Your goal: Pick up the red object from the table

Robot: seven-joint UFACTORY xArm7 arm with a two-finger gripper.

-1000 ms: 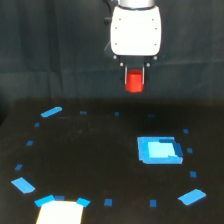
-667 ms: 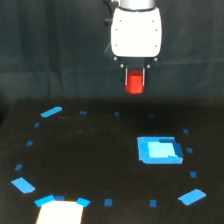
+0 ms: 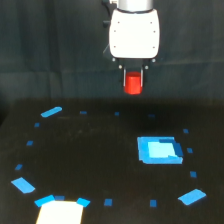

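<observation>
Dark curtain backdrop, black table (image 3: 90, 150) below with small blue tape marks scattered in a rough ring. Bright blue rectangular patch (image 3: 159, 150) sits on the exterior view's right side of the table. Pale yellowish square (image 3: 59, 212) at the bottom edge, left of centre. White gripper (image 3: 133, 82) hangs high above the table, fingers clamped on the red object (image 3: 133, 84). Red object is airborne between the fingers, well clear of the surface, above and slightly left of the blue patch.
</observation>
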